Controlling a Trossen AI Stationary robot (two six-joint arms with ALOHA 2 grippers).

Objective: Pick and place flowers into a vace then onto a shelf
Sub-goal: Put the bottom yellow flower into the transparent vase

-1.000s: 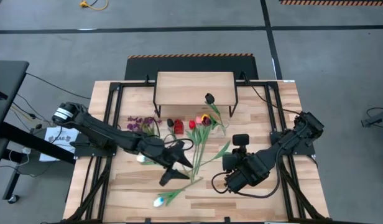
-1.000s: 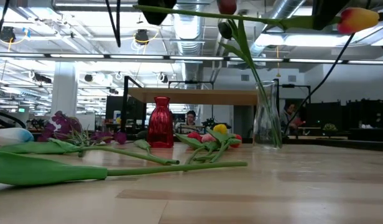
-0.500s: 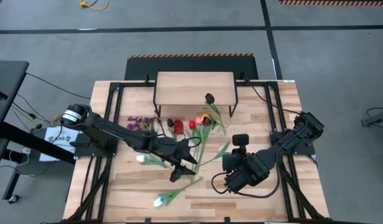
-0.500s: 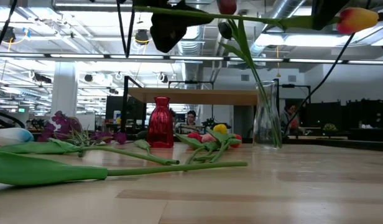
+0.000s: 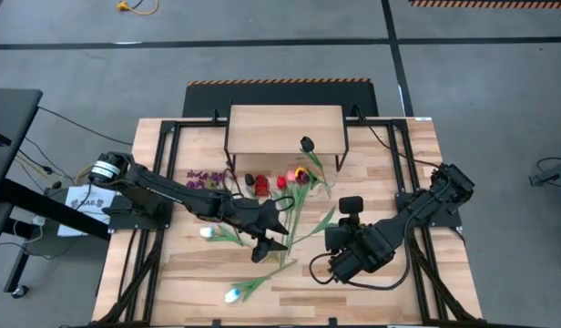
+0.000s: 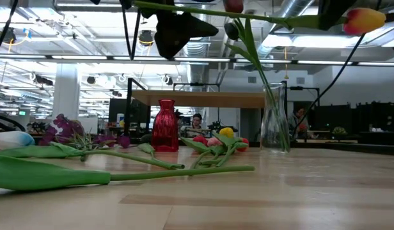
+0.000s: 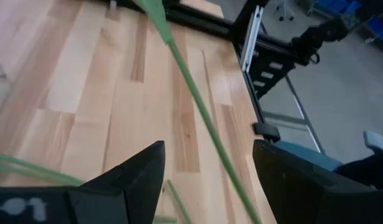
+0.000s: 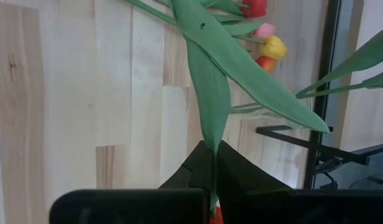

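My right gripper [image 8: 214, 152] is shut on an orange-yellow tulip [image 6: 363, 19] held high above the table. Its stem [image 6: 203, 11] runs left to my left gripper [image 7: 207, 180], whose open fingers stand on either side of it. In the high view the left gripper [image 5: 269, 244] is at mid-table and the right gripper [image 5: 331, 240] is to its right. A clear glass vase [image 6: 275, 120] holds a near-black tulip [image 6: 232, 29]. The shelf [image 5: 285, 128] stands at the far edge. My right gripper pinches the tulip's green stem [image 8: 214, 140] between its two fingers, close to the flower-head end; a bit of the orange-red head [image 8: 214, 216] shows behind the fingers. The fingers slant down from the table's right. The tulip is lifted clear, its stem roughly level.
A red vase [image 6: 164, 125] stands left of the glass one. Red, yellow and pink tulips [image 5: 294, 178] and purple blossoms [image 5: 208, 179] lie in front of the shelf. Two pale tulips [image 5: 231, 294] [image 5: 208, 232] lie on the near left boards. Black frame rails run along both table sides.
My left gripper has moved toward the table's right and far edge and come down, and its open fingers have arrived around the held tulip's stem. In the low view it has dropped into sight from above. The right gripper and the tulip have kept still.
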